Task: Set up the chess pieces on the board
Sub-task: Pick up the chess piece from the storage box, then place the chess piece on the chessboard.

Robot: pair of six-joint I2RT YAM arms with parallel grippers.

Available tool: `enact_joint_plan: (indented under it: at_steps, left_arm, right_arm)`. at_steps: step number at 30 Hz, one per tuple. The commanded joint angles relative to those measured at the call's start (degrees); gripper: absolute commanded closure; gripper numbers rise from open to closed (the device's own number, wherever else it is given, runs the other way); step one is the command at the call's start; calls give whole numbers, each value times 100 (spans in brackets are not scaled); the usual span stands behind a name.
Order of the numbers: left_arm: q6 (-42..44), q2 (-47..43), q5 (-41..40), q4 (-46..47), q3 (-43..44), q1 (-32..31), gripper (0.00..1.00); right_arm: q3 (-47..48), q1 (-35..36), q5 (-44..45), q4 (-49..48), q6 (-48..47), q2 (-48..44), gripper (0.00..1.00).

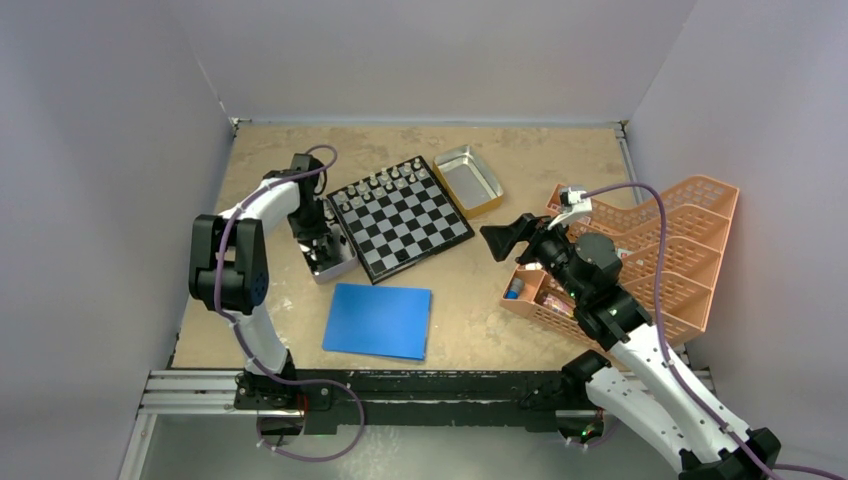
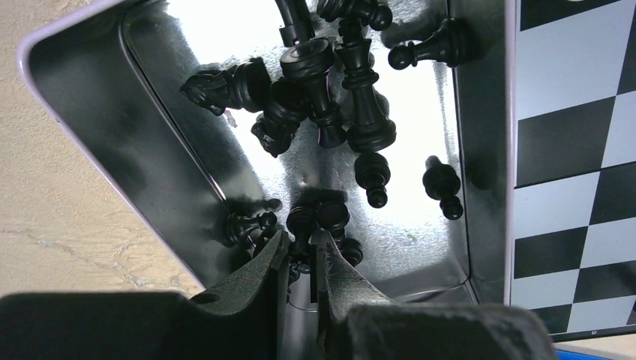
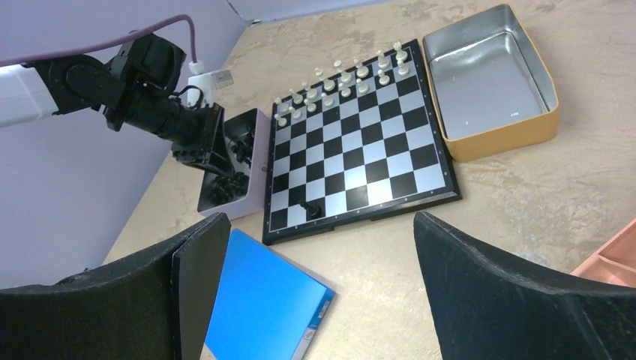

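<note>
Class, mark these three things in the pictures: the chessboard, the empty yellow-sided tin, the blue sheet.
chessboard [image 1: 400, 218], top external view, bare central squares.
empty yellow-sided tin [image 3: 486, 82], right wrist view, its bare floor.
blue sheet [image 1: 378, 320], top external view, its middle.

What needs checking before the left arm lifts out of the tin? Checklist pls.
1. Left gripper down in the tin, among the black pieces: ok.
2. One black piece between the jaws, firmly held: cannot tell.
3. Neighbours clear of it: not ok, pieces crowd around it.
4. Board near rows free: ok, only a lone black piece stands there.
5. White pieces on the far two rows: ok.
6. Right gripper open, off the board: ok.
</note>
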State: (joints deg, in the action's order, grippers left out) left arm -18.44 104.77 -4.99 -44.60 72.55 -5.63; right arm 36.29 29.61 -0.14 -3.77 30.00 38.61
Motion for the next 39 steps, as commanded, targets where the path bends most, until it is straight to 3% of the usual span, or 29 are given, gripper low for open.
enact_joint_plan:
  at_steps: [1, 11, 17, 24, 33, 39]
  left_arm:
    - [-6, -277, -122, -91, 226, 37, 93]
    - [36, -998, 330, -272, 323, 27, 96]
    - [176, -1475, 1265, -348, 205, -107, 96]
    - [138, -2012, 1287, -521, 122, -545, 95]
    - [-241, -2146, 1186, -585, -120, -1598, 95]
    - [-511, -1970, 570, -611, -219, -2248, 95]
  right_arm:
    - [28, -14, -11, -238, -73, -22, 5]
    - [10, -15, -4, -246, -20, 40, 5]
    - [15, -9, -54, -270, 105, 181, 5]
    - [53, -16, -184, -366, 227, 358, 6]
    - [396, -14, -82, -233, 94, 548, 6]
    - [431, -11, 134, -81, 48, 490, 5]
